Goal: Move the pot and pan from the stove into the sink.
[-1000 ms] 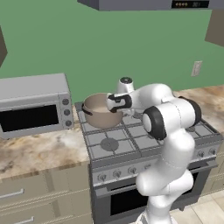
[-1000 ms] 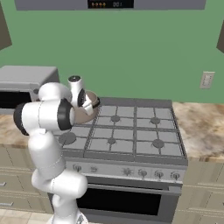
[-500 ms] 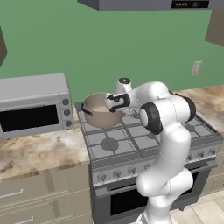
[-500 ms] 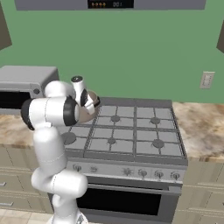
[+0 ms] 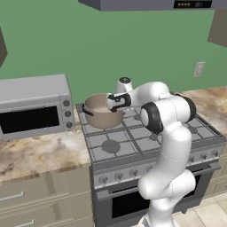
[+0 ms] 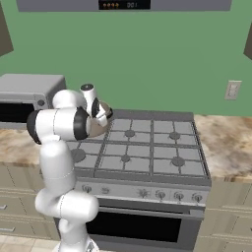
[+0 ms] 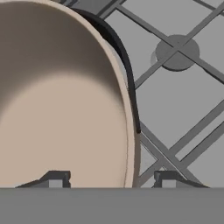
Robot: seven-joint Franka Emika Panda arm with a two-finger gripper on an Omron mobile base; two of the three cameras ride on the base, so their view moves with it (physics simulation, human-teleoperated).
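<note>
At pot point(image 7: 61, 100) rim | hand point(image 7: 111, 178) fingers astride wall | stove point(image 7: 183, 96) below

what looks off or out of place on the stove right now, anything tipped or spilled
Nothing stands out. The pot sits upright on the stove's back-left grate, empty and unspilled. The gripper straddles the pot's rim by its dark side handle, one fingertip inside, one outside. The toaster oven stands square on the counter.
</note>
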